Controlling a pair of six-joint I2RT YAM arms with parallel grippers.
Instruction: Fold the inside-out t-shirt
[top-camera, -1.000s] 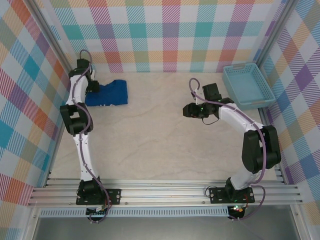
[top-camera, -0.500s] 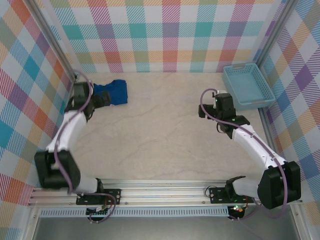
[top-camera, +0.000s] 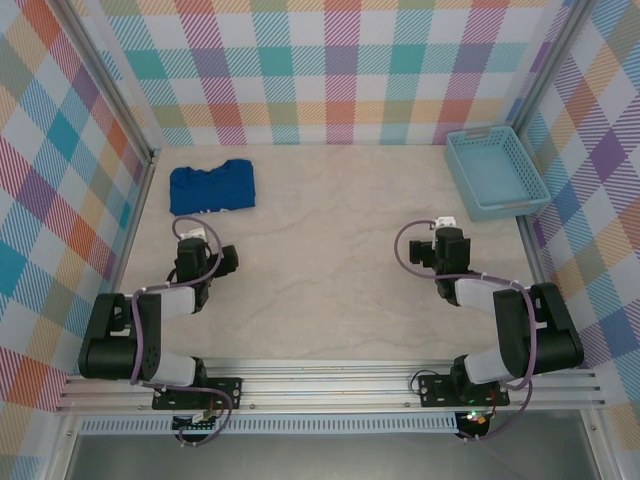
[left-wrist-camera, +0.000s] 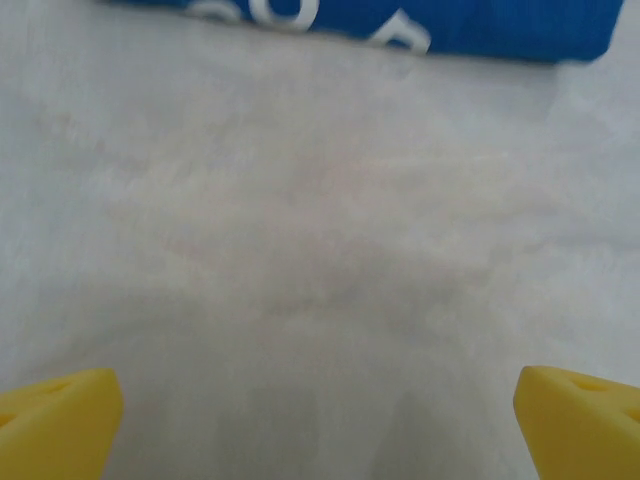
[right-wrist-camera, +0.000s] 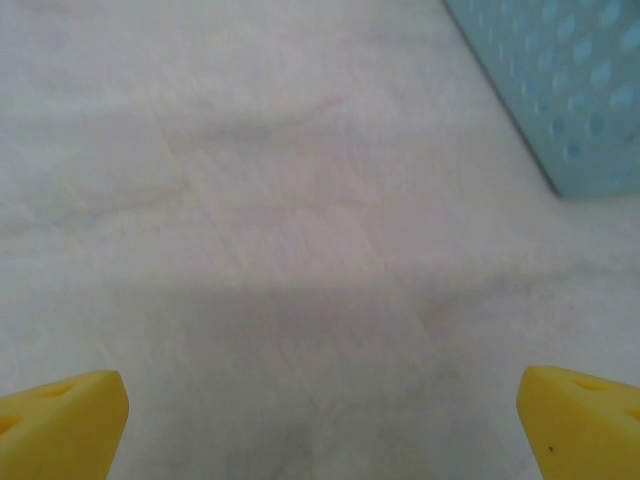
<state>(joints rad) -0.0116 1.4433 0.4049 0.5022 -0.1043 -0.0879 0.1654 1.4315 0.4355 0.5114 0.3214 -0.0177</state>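
Observation:
The royal-blue t-shirt (top-camera: 212, 187) lies folded into a small rectangle at the far left of the table, with faint white print along its near edge (left-wrist-camera: 300, 15). My left gripper (top-camera: 196, 240) is pulled back near its base, well short of the shirt, open with nothing between its yellow fingertips (left-wrist-camera: 60, 425). My right gripper (top-camera: 444, 238) is likewise drawn back over bare table, open and empty, its yellow fingertips (right-wrist-camera: 585, 420) spread wide.
A light-blue lattice basket (top-camera: 495, 171) stands at the far right against the wall; its corner (right-wrist-camera: 560, 90) shows in the right wrist view. Plaid walls enclose the table on three sides. Both arms are folded low by the near rail.
Both arms have retracted toward their bases. The left gripper left the shirt, which now lies free and folded. The right gripper pulled back from mid-table.

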